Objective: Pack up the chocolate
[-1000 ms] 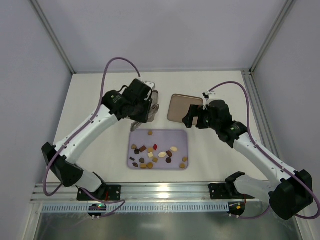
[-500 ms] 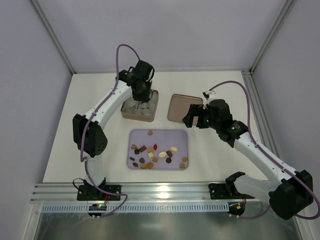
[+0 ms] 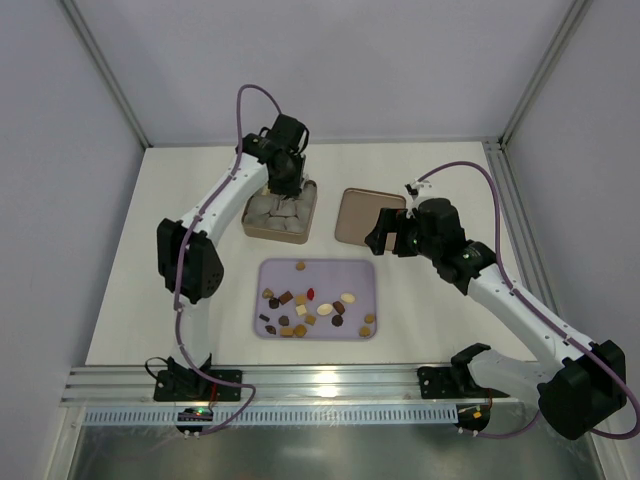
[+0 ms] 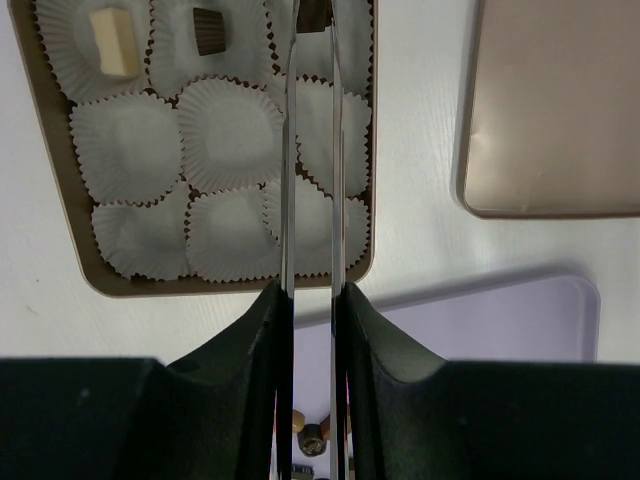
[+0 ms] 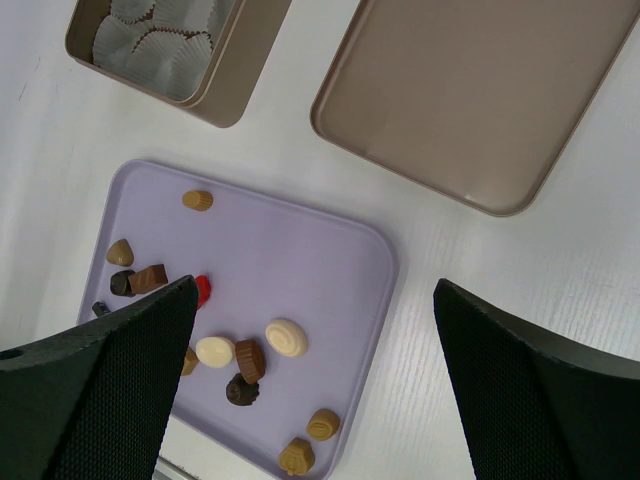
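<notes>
Several chocolate pieces [image 3: 310, 305], dark, caramel, cream-white and one red [image 5: 203, 291], lie on the lavender tray [image 3: 355, 272]. The brown tin [image 3: 252, 228] holds white paper cups; a cream piece [image 4: 113, 40] and a dark piece [image 4: 208, 30] sit in two far cups. My left gripper [image 3: 286, 200] is over the tin. Its thin fingers stand close together with a brown chocolate [image 4: 314, 12] between the tips, above a far cup. My right gripper [image 3: 385, 238] hangs open and empty near the tin's lid.
The tin's lid [image 3: 368, 215] lies upside down to the right of the tin, behind the tray; it also shows in the right wrist view [image 5: 480, 90]. White tabletop surrounds them. Metal frame posts stand at the back corners.
My left arm has swung from the tray's back edge down and back over the tin, then settled there. The right arm has not moved.
</notes>
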